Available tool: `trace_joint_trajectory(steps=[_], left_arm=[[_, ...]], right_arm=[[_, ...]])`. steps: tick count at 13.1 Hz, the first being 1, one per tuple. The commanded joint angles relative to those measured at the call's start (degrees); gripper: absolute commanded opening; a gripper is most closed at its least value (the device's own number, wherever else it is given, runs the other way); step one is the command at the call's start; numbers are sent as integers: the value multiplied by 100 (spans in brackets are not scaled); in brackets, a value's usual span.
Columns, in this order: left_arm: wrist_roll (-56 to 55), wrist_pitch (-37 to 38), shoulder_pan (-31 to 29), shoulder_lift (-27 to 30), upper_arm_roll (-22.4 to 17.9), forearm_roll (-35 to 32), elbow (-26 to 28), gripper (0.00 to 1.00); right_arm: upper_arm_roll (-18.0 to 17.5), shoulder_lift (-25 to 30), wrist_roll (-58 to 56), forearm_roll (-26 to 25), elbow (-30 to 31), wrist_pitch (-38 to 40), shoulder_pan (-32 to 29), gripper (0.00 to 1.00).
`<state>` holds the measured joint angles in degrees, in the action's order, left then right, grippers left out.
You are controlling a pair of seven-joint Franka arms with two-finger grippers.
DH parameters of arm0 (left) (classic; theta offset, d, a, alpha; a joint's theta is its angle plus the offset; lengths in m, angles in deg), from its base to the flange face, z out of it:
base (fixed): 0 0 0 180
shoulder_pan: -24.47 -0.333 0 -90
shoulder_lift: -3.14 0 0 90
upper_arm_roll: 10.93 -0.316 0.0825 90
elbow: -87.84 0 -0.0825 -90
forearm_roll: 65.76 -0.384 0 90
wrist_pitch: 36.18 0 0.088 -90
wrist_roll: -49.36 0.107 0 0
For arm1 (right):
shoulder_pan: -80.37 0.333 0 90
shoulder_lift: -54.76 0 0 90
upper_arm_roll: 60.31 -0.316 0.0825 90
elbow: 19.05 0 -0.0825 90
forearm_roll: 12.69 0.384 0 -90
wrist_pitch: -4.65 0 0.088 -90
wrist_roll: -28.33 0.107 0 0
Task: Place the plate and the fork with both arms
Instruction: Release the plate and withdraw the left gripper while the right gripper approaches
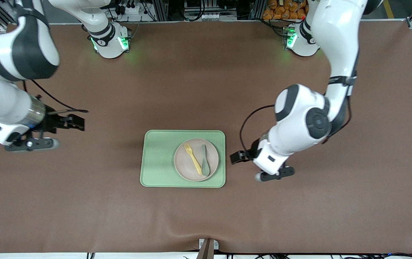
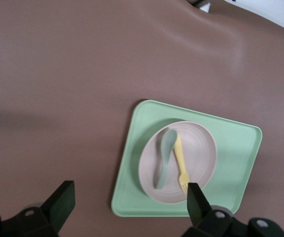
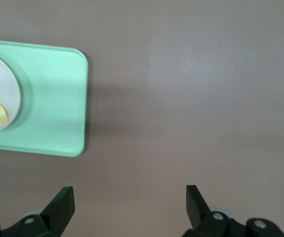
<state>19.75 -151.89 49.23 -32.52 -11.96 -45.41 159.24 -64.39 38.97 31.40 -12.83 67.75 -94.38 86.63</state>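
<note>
Resting on plate (image 1: 196, 159), fork (image 1: 193, 158), beside open left gripper (image 1: 240, 157)

No text, number or sign can be read in any of the three views. On the black band of the right arm's base (image 1: 102, 37) there is a small pale marking, maybe a brand name, but its letters are too small to make out. The tray, the plate and the cutlery show no print or label.
</note>
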Motion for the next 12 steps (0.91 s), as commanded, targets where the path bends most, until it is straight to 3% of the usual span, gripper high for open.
trace_joint_trajectory(steps=[1,5,7,12], left_arm=[[-44,670,-296,532,24,-224,146,100],[384,1769,-911,1156,15,-522,181,100],[815,2226,-1209,1447,33,-890,199,100],[1476,2739,-1922,2220,33,-1189,725,100]], right_arm=[[12,-423,-16,-13,-251,-509,339,100],[3,-1267,-25,93,-884,-748,848,100],[56,-1592,88,5,-955,-1387,1358,100],[39,-2199,299,66,-946,-1820,1676,100]])
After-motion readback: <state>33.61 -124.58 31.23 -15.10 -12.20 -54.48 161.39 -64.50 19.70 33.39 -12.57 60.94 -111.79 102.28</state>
